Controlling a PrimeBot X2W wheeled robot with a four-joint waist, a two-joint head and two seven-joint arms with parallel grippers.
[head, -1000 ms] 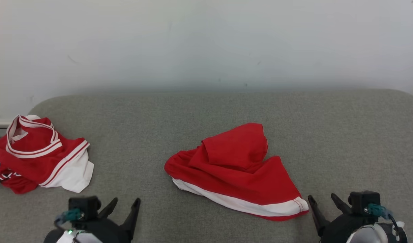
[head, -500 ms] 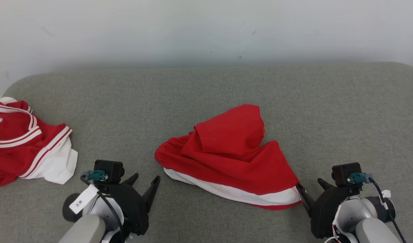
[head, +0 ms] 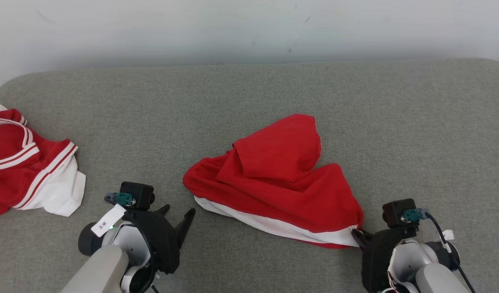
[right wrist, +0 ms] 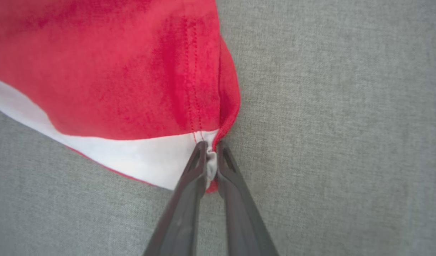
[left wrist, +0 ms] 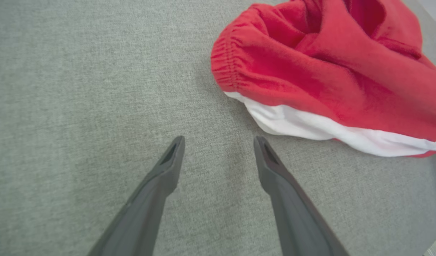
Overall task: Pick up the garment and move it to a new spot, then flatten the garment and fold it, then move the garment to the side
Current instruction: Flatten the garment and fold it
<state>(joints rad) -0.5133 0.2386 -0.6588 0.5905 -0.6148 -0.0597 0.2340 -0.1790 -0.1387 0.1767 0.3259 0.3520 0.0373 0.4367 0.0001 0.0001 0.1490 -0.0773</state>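
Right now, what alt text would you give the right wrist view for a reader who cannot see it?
The right claw is shut on a corner of the red garment, pinching a fold of its white band between two dark fingers. The garment spreads up and to the left over a grey surface.

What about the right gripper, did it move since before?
Yes. The right gripper went down to the white corner of the shorts, which it sat apart from before.

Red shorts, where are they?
In the head view, the crumpled red-and-white cloth shorts lie centre on the grey cushion, corner in the jaws of the right gripper.
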